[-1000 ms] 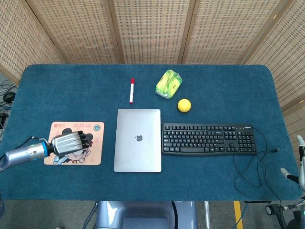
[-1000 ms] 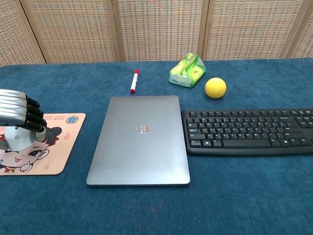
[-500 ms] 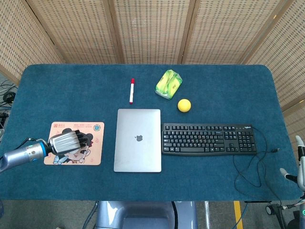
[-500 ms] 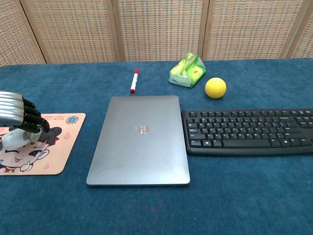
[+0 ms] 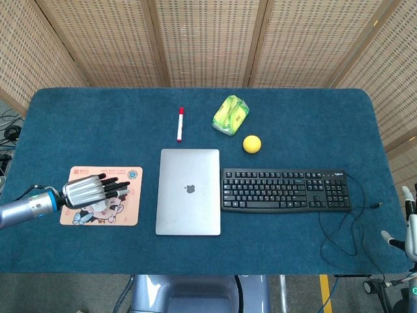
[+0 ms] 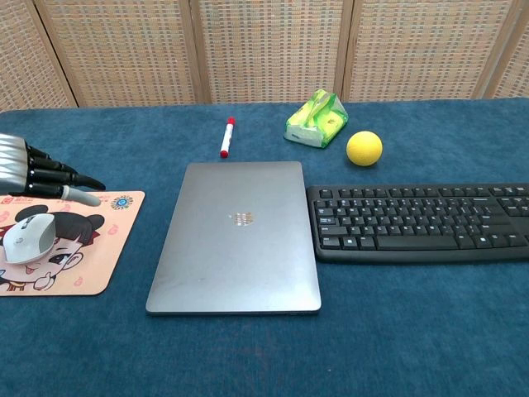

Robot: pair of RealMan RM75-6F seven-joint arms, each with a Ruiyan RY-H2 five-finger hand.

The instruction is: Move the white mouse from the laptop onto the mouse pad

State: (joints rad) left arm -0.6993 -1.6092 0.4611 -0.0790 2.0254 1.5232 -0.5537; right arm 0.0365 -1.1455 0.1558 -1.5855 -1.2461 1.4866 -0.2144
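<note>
The white mouse [image 6: 29, 238] lies on the mouse pad [image 6: 91, 265], a peach-coloured pad with a cartoon face printed on it, near the left edge of the blue tabletop [image 5: 293, 124]. In the chest view the mouse sits flat on the pad, free of any grip. The left hand [image 5: 91, 190] hovers above it with its fingers [image 6: 58, 178] stretched out straight and spread apart, holding nothing; in the head view the hand hides the mouse from above. The arm reaches in from the left edge of the tabletop.

The closed silver laptop [image 5: 188, 191] lies just to the right of the pad, its lid bare. A black keyboard [image 5: 285, 190] sits just beside the laptop on its right, its cable [image 5: 345, 231] looping off toward the right edge of the tabletop. Behind the laptop lie a marker with a red cap [image 5: 180, 124], a green and yellow packet [image 5: 231, 115] and a yellow ball [image 5: 252, 144], the ball near the packet.

Only a small part of the right hand [image 5: 405, 225] shows at the far right edge of the head view, off the tabletop; it is open.
</note>
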